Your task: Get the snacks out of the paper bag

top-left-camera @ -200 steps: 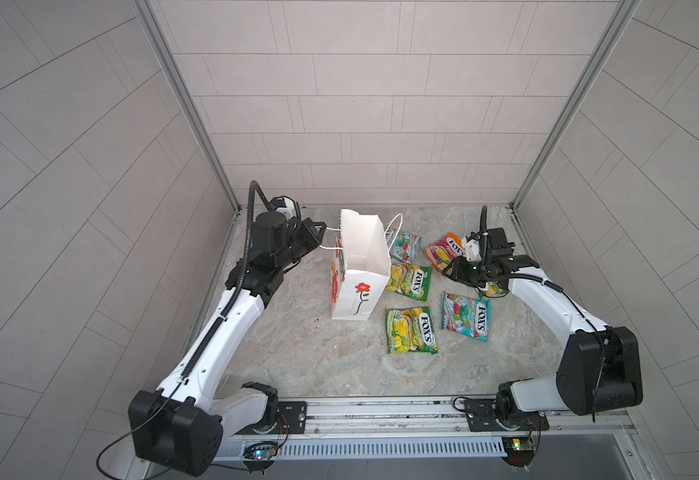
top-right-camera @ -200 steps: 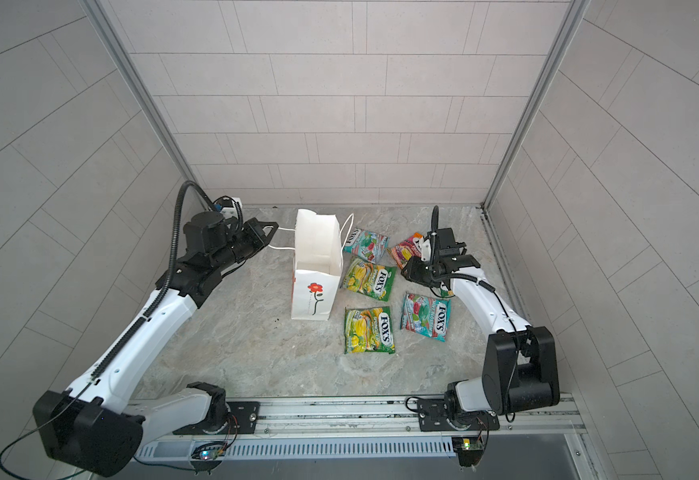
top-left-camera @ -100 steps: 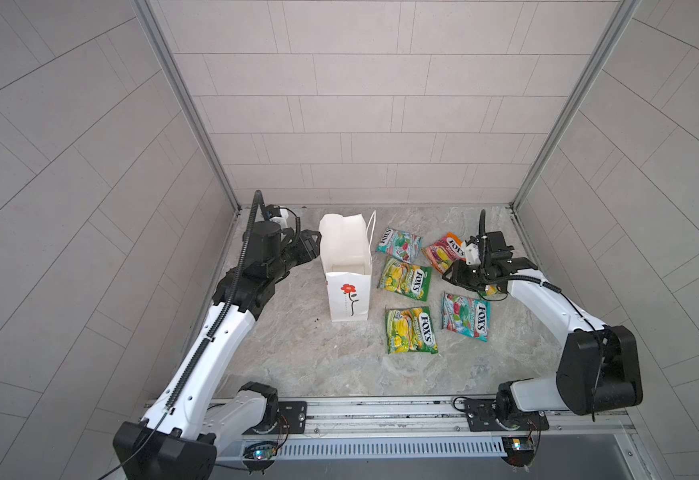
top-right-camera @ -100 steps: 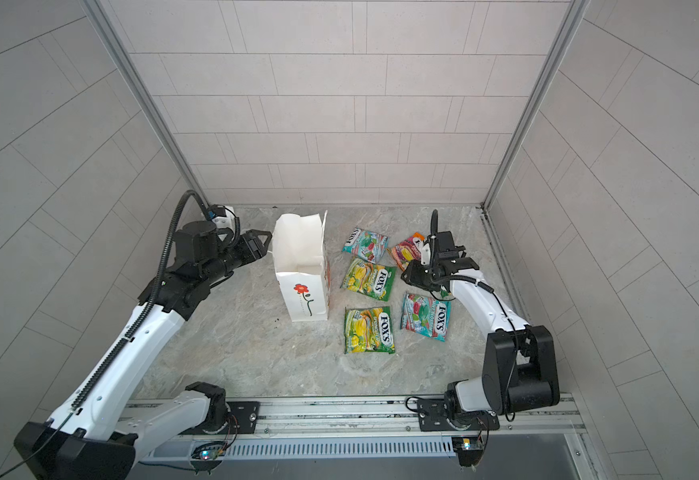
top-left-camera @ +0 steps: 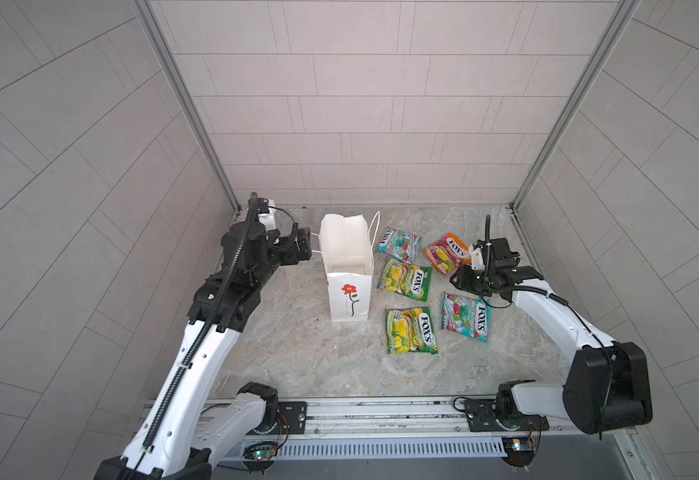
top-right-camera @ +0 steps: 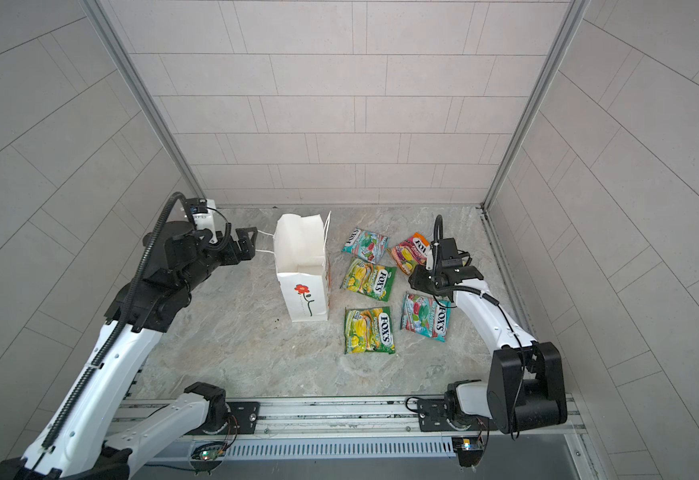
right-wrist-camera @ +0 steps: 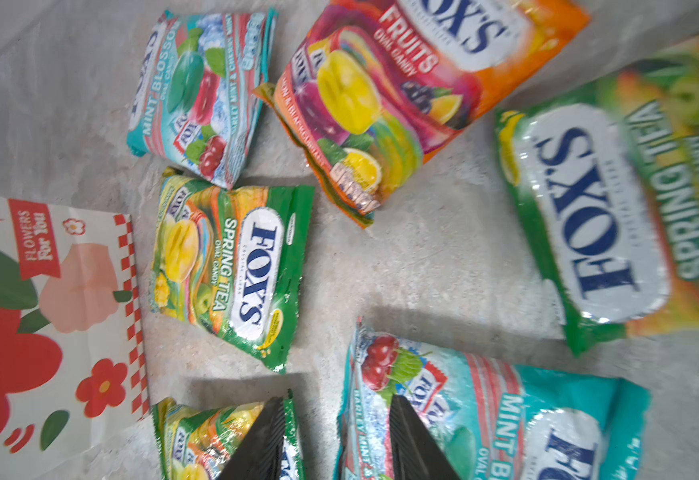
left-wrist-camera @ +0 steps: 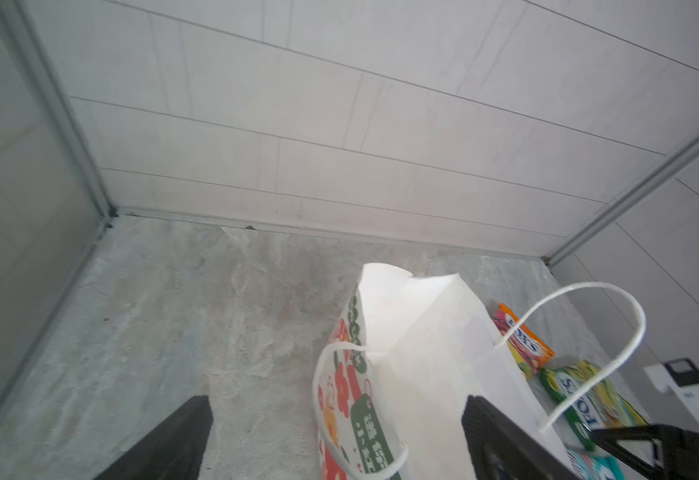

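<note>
Now the bag [top-left-camera: 347,291] stands just right of the left end effector [top-left-camera: 305,245]

Jaws spread and empty, it is nearer the upright bag, beside a handle. Six snacks [top-left-camera: 405,282] lie on the worktop [top-left-camera: 297,353] beyond, below the right end effector [right-wrist-camera: 339,444], parted, holding nothing.

paper bag [top-left-camera: 347,245]: matt white paper, creased
snacks [top-left-camera: 410,330] beside the bag: glossy, crinkled plastic film
table [top-left-camera: 297,357] under the bag: matt, stone-look surface

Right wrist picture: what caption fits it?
Six FOX'S candy pouches lie on the stone table beside the flowered paper bag.
</note>
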`<control>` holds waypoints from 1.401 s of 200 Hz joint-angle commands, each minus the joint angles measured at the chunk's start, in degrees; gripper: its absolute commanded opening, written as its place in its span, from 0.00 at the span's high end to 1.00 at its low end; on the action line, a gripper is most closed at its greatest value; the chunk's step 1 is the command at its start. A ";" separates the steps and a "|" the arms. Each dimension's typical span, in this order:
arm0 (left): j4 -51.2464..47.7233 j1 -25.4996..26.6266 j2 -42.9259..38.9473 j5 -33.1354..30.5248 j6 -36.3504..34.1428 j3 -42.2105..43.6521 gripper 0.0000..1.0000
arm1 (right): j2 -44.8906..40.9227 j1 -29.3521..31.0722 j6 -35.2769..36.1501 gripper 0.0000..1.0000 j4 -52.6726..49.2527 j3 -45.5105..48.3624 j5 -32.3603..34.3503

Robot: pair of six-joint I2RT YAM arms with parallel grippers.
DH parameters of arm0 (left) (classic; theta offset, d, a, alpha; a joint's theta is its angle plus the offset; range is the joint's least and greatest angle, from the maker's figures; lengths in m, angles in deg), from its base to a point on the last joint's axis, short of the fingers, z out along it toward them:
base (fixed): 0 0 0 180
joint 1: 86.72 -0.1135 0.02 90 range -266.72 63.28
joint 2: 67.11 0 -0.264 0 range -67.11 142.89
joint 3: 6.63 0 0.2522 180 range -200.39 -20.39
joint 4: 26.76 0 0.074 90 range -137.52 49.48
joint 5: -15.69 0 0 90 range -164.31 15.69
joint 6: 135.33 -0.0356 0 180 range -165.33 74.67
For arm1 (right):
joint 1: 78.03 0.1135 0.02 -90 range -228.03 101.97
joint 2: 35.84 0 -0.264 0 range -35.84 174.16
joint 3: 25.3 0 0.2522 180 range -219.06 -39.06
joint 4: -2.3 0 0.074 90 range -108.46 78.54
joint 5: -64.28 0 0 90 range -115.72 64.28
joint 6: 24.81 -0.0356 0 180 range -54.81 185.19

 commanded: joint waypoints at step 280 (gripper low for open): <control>68.73 -0.74 7.50 -34.86 -13.08 55.01 0.01 | -3.33 -1.49 13.57 0.51 52.86 29.71 45.55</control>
